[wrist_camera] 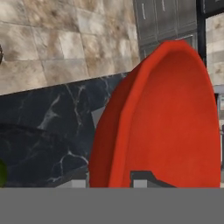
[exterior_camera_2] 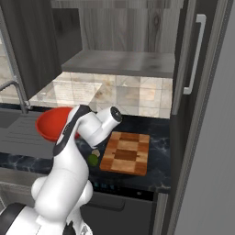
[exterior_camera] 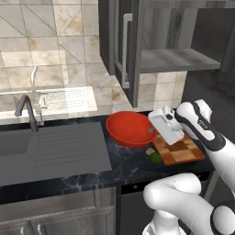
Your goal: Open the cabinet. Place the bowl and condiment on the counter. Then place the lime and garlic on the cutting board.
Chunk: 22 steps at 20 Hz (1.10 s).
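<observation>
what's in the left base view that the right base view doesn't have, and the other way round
Left base view alone: the whole grey sink with its drainboard, and the gripper, jaws shut on the bowl's rim. Right base view alone: the whole cutting board, unobstructed, and the right cabinet door's handle. Both: the red bowl, the lime, the black counter and the open cabinet's shelf.

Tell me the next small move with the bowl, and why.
Probably lower the red bowl a little further onto the black counter, then release. The fingers straddle its rim, and it looks tilted beside the cutting board, seemingly not resting flat yet.
</observation>
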Motion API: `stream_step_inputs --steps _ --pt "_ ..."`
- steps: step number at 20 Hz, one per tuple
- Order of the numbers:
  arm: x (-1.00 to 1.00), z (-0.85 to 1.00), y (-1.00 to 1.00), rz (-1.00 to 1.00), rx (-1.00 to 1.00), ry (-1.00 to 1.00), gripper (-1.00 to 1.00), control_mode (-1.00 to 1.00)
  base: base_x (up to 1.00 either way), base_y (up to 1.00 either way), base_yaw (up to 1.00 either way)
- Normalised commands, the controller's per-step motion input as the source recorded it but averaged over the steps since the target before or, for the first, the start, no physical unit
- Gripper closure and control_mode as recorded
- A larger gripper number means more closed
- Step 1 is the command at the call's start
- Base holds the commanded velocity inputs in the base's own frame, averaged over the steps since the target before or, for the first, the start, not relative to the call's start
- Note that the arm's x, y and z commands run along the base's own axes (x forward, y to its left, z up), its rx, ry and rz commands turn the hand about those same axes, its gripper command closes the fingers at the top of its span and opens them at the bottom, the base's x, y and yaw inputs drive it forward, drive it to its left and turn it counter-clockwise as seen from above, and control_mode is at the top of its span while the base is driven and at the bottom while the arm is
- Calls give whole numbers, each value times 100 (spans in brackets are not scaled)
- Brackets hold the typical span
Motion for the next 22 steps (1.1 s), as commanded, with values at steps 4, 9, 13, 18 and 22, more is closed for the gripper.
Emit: stream_step_inputs --steps 4,9,13,18,22 --pt "10 -22 6 3 0 0 100 -100 0 0 0" --pt "10 -22 8 2 0 0 100 -100 0 0 0" --pt "12 -23 10 2 0 0 100 -100 0 0 0" --pt "11 -21 7 2 0 0 100 -100 0 0 0" --pt "10 -16 1 1 -2 0 100 -100 0 0 0"
